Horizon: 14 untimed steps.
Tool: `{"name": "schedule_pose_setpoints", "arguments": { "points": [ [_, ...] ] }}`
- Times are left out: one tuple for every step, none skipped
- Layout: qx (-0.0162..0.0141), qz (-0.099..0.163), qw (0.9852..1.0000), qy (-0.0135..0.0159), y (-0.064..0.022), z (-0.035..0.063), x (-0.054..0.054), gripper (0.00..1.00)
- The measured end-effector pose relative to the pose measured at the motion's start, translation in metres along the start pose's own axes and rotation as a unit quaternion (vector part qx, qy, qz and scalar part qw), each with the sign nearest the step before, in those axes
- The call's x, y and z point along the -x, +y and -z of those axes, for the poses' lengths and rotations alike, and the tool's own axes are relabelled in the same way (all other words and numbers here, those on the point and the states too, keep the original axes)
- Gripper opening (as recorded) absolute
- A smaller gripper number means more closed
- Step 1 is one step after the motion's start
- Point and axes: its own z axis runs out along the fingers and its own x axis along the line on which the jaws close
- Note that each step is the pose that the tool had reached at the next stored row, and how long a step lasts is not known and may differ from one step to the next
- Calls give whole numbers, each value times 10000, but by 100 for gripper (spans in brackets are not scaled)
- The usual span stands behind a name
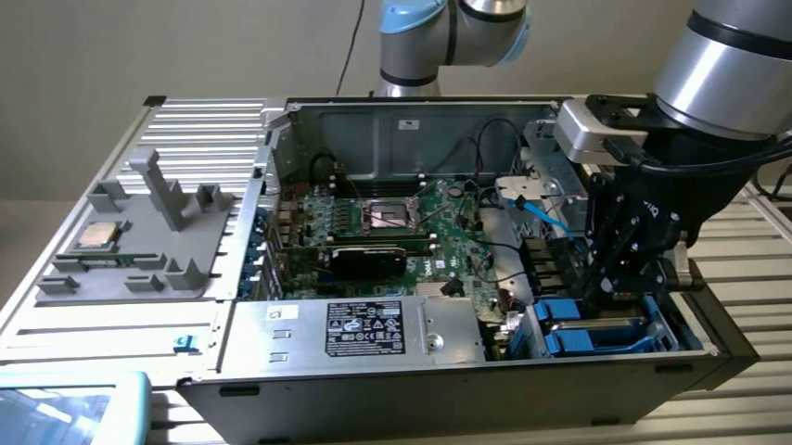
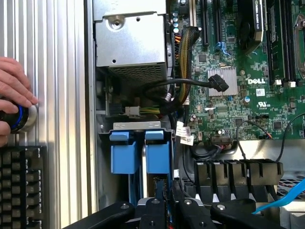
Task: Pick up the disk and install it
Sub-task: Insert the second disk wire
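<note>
The gripper (image 1: 615,295) has its jaws almost shut, squeezing the disk (image 2: 143,160) (blue edges showing) standing in the computer case (image 1: 409,389).

Disk (image 1: 594,326): bright blue frame. Computer case (image 1: 409,394): black outside, grey metal inside. Circuit board (image 1: 427,243): green. Power supply box (image 1: 359,331): silver, black label. Gripper (image 1: 619,292): black. Table (image 1: 111,326): ribbed silver.

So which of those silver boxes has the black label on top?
The large silver box at the case's front edge, beside the blue drive frames; the plain silver CPU chip has none.
</note>
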Motion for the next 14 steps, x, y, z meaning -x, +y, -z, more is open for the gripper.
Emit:
{"name": "schedule_pose_setpoints", "arguments": {
  "points": [
    [0,0,10000,0,0,0,0,16],
    [0,0,10000,0,0,0,0,16],
    [-3,0,10000,0,0,0,0,16],
    [-4,0,10000,-3,0,-1,-1,16],
    [-6,0,10000,-6,0,-1,-2,16],
    [-7,0,10000,-7,0,-1,-3,16],
    [-8,0,10000,-8,0,-1,-4,16],
    [-9,0,10000,-8,0,-1,-4,16],
    [-9,0,10000,-8,0,-1,-4,16],
    [-11,0,10000,-8,0,-1,-4,16],
    [-12,0,10000,-9,-1,-2,-4,16],
    [-13,-1,10000,-10,-1,-4,-5,16],
    [-15,-1,10000,-10,-1,-6,-5,16],
    [-17,-1,10000,-10,-1,-9,-5,16]
  ]
}}
